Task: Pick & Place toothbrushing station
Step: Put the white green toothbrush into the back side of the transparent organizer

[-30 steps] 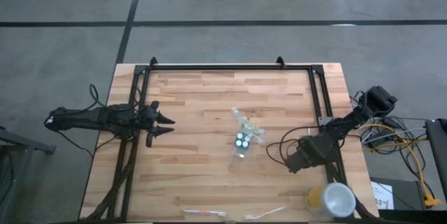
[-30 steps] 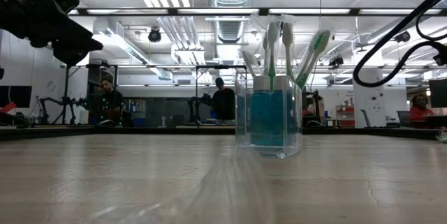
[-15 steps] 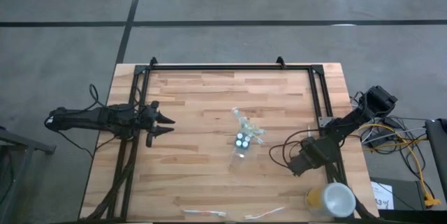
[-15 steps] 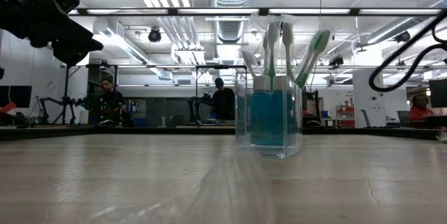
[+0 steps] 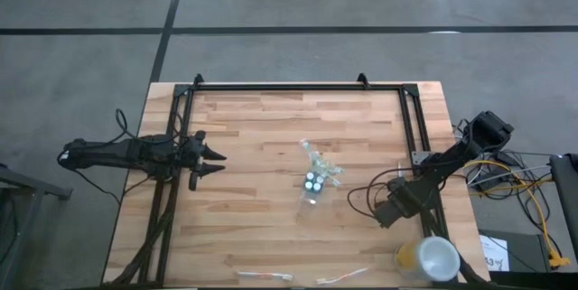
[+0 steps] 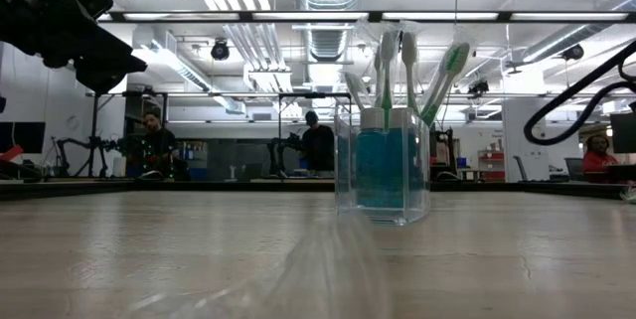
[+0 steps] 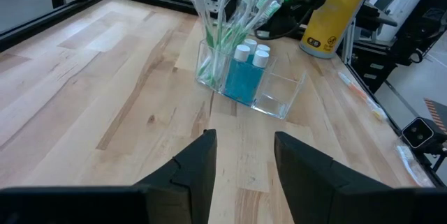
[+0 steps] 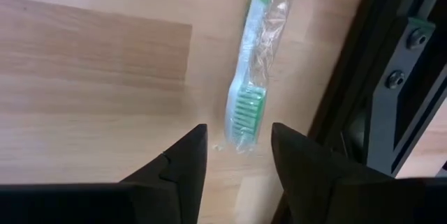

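Right tool [image 5: 386, 214] shifted (slightly), L unchanged.

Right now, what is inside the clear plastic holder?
Inside the clear plastic holder: upright white-and-green toothbrushes and blue tubes with white round caps. One compartment looks empty; the tubes' lower ends are visible through the plastic.

1. The left tool [image 7: 241, 168] shows its two dark fingers [image 7: 199, 165] parted, with bare wood between them and nothing held.
2. It hangs over the wooden desk [image 7: 91, 77], well short of the clear plastic holder [image 7: 276, 95].
3. The clear plastic holder stands upright on the desk and has more than one compartment.
4. One compartment holds several white-and-green toothbrushes [image 7: 227, 15], heads up and fanned out.
5. Beside them stand small tubes [image 7: 244, 70] that look blue with white round caps.
6. The nearest compartment looks empty.
7. A yellow bottle [image 7: 335, 15] stands beyond the holder, near dark robot parts.
8. A black frame rail [image 7: 84, 4] runs along the desk edge.
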Controlling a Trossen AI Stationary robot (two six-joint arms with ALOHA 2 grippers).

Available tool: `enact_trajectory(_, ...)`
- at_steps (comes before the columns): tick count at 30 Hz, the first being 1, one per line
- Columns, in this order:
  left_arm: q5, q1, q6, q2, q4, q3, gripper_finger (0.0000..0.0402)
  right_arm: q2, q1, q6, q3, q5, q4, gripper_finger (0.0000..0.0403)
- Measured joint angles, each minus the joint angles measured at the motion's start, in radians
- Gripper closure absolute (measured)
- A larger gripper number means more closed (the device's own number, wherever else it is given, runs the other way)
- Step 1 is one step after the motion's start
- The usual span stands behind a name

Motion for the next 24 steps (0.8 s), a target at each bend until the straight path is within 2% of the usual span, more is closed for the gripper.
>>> enact_trajectory(9,0.001,0.0,0.0,0.0,0.0,0.0,0.0252,0.0,0.0,0.0,-0.001,-0.011,0.011,0.0277)
enact_trajectory(24,0.003,0.0,0.0,0.0,0.0,0.0,0.0252,0.0,0.0,-0.029,-0.001,-0.012,0.038,0.0373)
